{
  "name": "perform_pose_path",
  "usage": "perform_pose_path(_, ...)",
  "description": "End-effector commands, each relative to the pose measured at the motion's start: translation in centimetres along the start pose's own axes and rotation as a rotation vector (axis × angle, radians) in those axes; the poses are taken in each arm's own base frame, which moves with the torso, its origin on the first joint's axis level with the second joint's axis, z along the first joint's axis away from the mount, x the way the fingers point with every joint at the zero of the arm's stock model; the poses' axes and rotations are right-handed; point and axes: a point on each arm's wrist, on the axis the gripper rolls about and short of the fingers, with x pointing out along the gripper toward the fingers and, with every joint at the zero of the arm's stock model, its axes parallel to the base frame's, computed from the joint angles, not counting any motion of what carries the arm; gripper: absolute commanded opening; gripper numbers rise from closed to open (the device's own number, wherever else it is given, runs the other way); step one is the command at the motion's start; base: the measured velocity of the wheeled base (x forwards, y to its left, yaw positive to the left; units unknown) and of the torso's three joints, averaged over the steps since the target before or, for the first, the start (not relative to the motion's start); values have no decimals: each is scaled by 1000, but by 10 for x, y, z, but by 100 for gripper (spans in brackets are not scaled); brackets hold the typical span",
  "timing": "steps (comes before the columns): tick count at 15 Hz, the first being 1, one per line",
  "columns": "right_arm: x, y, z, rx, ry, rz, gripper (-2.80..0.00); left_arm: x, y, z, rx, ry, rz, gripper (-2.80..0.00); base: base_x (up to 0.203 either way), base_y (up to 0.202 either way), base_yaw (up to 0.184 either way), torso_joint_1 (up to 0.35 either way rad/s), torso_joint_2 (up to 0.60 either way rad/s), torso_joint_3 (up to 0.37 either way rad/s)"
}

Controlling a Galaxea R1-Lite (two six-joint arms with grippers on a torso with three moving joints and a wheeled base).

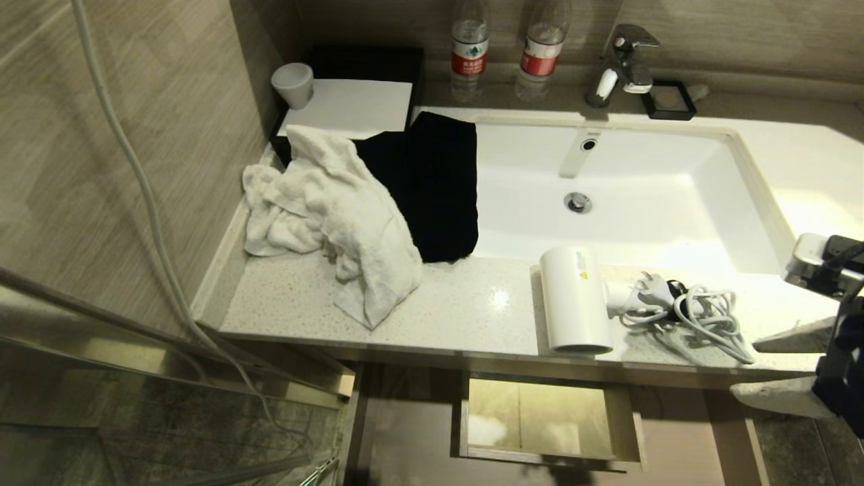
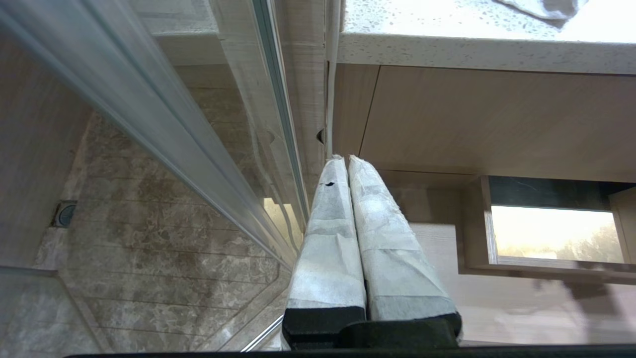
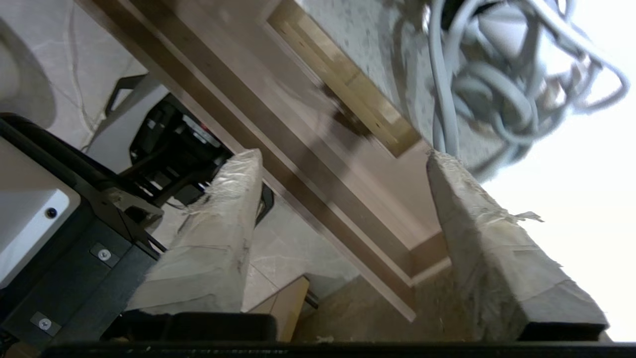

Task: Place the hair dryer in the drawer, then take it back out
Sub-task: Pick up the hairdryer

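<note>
Speckled stone counter (image 1: 466, 304) runs along a white sink (image 1: 742, 196), with wood-look wall panels behind and to the left. At the counter's right end, the right gripper (image 1: 766, 368) comes in from the right edge of the head view, level with the front lip, its two wrapped fingers (image 3: 218, 228) spread well apart with nothing between them. Just beyond its fingertips lies the tangle of white cord (image 1: 709, 317), plug on top, close to the gripper but not touching it. Past the cord, farther left from the gripper, the dryer (image 1: 574, 300) lies on its side on the counter, barrel pointing toward the front edge and the handle hidden under the cord. Below and left of the gripper, under the counter lip, the drawer (image 1: 550, 418) stands pulled out with nothing visible inside it.

Farther left still, a black cloth (image 1: 439, 182) hangs over the sink's left rim, and a crumpled white towel (image 1: 337, 216) lies beside it, partly over it. Behind these stand a white cup (image 1: 293, 84) and two bottles (image 1: 469, 50), with the tap (image 1: 621, 64) at the back of the sink.

Left gripper (image 2: 348, 164) hangs low beside the glass shower door (image 2: 174, 124), fingers pressed together and holding nothing, well away from the dryer.
</note>
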Motion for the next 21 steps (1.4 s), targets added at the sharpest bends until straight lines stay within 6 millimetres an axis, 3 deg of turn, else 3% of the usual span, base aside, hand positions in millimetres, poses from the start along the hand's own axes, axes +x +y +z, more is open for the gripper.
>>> perform_pose_path(1, 22, -18, -1, -33, 11, 86, 0, 0, 0, 0, 0, -1, 0, -280, 0, 0, 0, 0, 0, 0)
perform_pose_path(4, 28, -44, 5, -234, -105, 211, 0, 0, 0, 0, 0, 0, 0, -280, 0, 0, 0, 0, 0, 0)
perform_pose_path(9, 14, -56, 19, -366, -183, 154, 0, 0, 0, 0, 0, -2, 0, -280, 0, 0, 0, 0, 0, 0)
perform_pose_path(12, 16, -60, 20, -478, -216, 156, 0, 0, 0, 0, 0, -2, 0, -280, 0, 0, 0, 0, 0, 0)
perform_pose_path(21, 43, -79, 25, -683, -275, 216, 0, 0, 0, 0, 0, -1, 0, -280, 0, 0, 0, 0, 0, 0)
